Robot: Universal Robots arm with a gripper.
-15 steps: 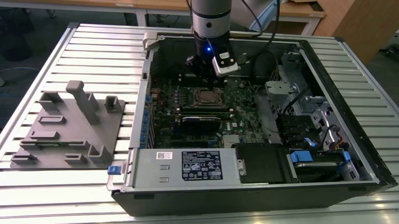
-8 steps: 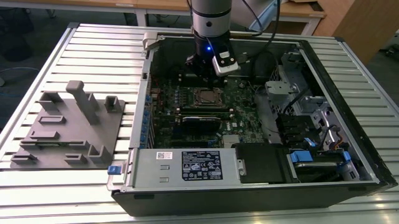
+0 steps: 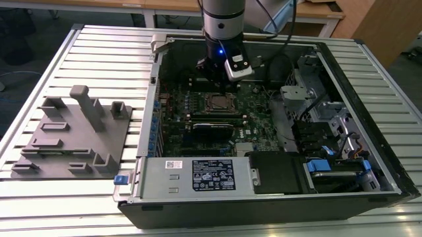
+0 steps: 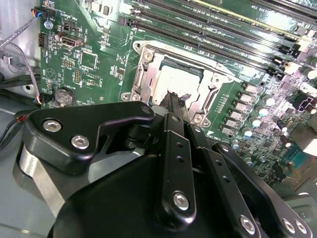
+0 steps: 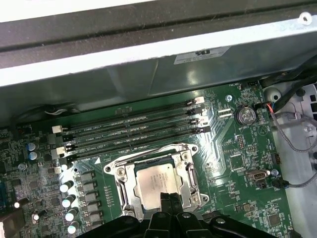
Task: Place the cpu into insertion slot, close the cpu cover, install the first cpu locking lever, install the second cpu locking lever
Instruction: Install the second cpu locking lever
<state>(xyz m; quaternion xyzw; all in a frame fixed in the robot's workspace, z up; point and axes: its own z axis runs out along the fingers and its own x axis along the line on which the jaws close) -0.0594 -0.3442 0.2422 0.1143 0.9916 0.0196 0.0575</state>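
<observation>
Exterior view: arm reached down into the open case (image 3: 369, 163) on the slatted table (image 3: 105, 44), gripper (image 3: 221, 79) just above the board (image 3: 197, 123), near the slot (image 3: 220, 102). In both wrist views the cpu (image 5: 157, 181) lay seated in the slot (image 5: 154, 178), cover (image 5: 121, 176) down around it as a metal frame. Fingers (image 4: 174, 106) were pressed together, tips over the cpu's edge, gripping nothing. Memory slots (image 5: 133, 129) ran beside the socket. A grey fixture (image 3: 72, 133) sat on the table at the exterior view's left.
</observation>
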